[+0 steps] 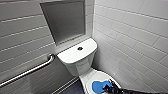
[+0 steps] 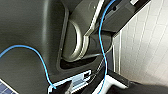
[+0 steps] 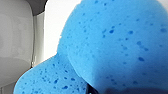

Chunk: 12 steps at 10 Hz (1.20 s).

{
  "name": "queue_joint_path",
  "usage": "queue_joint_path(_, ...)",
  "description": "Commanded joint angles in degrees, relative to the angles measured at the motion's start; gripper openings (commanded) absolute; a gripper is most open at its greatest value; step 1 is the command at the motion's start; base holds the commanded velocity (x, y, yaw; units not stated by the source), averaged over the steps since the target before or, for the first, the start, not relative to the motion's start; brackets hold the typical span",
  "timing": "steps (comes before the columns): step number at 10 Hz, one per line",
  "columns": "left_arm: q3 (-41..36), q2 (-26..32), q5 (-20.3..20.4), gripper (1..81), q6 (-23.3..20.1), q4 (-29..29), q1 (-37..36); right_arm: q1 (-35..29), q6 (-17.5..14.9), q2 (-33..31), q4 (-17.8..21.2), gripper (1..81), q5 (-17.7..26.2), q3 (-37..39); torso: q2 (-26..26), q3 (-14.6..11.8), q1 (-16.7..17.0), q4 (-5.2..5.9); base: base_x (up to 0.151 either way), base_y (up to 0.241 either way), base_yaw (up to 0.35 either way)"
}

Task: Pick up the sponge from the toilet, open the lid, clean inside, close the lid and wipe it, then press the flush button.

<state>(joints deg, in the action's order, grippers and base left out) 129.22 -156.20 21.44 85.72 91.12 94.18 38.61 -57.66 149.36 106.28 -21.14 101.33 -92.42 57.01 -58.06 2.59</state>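
Right end effector (image 1: 109, 89) grips the sponge (image 1: 98, 86) by its edge; it lies on the lid (image 1: 98, 75).

The sponge (image 1: 98, 86) lies on the toilet (image 1: 77, 56) — rail (image 1: 30, 71) left.

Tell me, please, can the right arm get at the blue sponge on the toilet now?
Probably yes: the right claw sits at the edge of the sponge on the lid, and nothing stands between them.

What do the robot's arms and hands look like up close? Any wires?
The right hand and its arm are black and chunky. The left wrist view shows smooth dark grey casing, a silvery ring-shaped fitting, and a thin bright blue cable looping across.
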Motion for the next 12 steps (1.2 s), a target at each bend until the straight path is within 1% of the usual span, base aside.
queue_joint_path(1,-0.6,0.7,-0.7,81.1,-0.2,0.9,1.7,2.4,-0.3,-10.0,0.4,1.0,1.9,-8.3,0.0,0.0,0.0,0.0,0.0,0.0,0.0)
queue_joint_path(4,-0.6,0.7,-0.6,81.1,-0.2,1.1,1.7,7.4,0.1,-15.5,0.4,1.0,2.1,-10.1,0.0,0.0,0.0,0.0,0.0,0.0,0.0)
queue_joint_path(5,-0.6,0.7,-0.6,81.1,-0.3,1.1,1.6,9.0,0.1,-16.5,0.4,1.0,2.5,-10.4,0.0,0.0,0.0,0.0,0.0,0.0,0.0)
queue_joint_path(7,-0.6,0.7,-0.6,81.1,-0.3,1.1,1.7,11.3,0.0,-19.9,0.4,1.0,2.4,-13.8,0.0,0.0,0.0,0.0,0.0,0.0,0.0)
queue_joint_path(8,-0.6,0.7,-0.6,81.1,-0.8,1.0,1.6,12.9,0.0,-22.6,0.2,1.0,2.2,-16.4,0.0,0.0,0.0,0.0,0.0,0.0,0.0)
queue_joint_path(9,-0.6,0.7,-0.6,81.1,-0.8,1.1,1.5,15.0,0.0,-24.2,-0.3,1.0,2.0,-17.5,0.0,0.0,0.0,0.0,0.0,0.0,0.0)
queue_joint_path(12,-0.8,0.9,-0.5,81.1,-1.3,1.1,1.4,22.0,0.0,-25.8,-1.0,1.0,2.1,-16.8,0.0,0.0,0.0,0.0,0.0,0.0,0.0)
